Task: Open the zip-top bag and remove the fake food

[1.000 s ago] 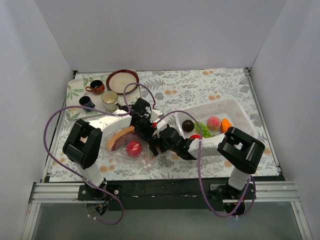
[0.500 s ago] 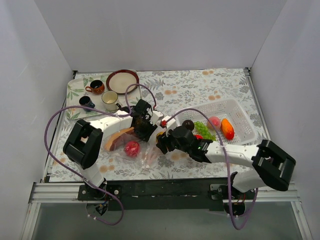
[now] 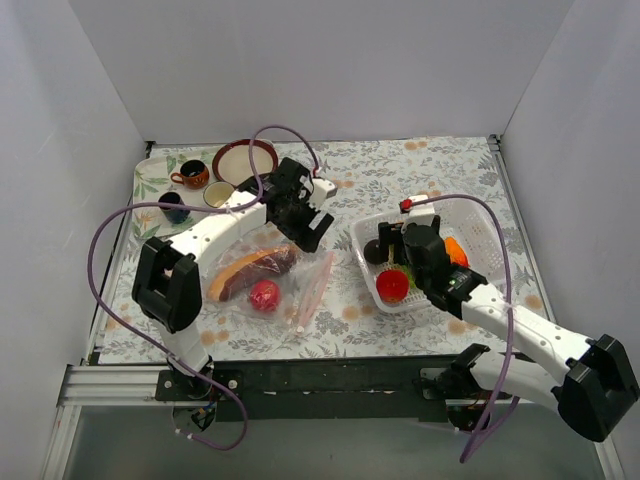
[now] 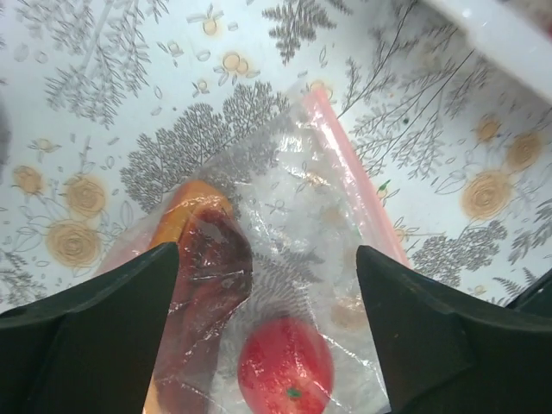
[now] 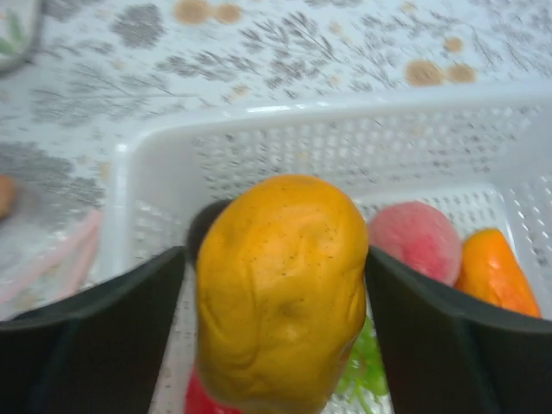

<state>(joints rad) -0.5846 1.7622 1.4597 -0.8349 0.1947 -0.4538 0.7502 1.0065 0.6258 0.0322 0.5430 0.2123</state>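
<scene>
- Judged step: emptying the zip-top bag piece by piece into the white mesh basket.
- The bag lies flat on the worktop, directly beneath the left hand. Its pink zip strip runs under that hand's right finger. Whether the mouth gapes, I cannot tell.
- The left hand's 2 fingers stand wide apart, gripping nothing.
- The right hand is clamped on a yellow-orange fruit, held over the basket.
- Under and beyond that hand lie a peach, a carrot-like piece, green grapes, a red piece and a dark ball.
- Under the left hand, inside the bag: a brown-maroon long piece and a red round fruit.
- Next move calls for the right fingers to part well inside the basket wall. The crinkly film may then need pinning.
- White walls close 3 sides. The worktop wears a floral cloth.
- Beyond the left hand, to its left, a tray carries a plate and 3 cups.
</scene>
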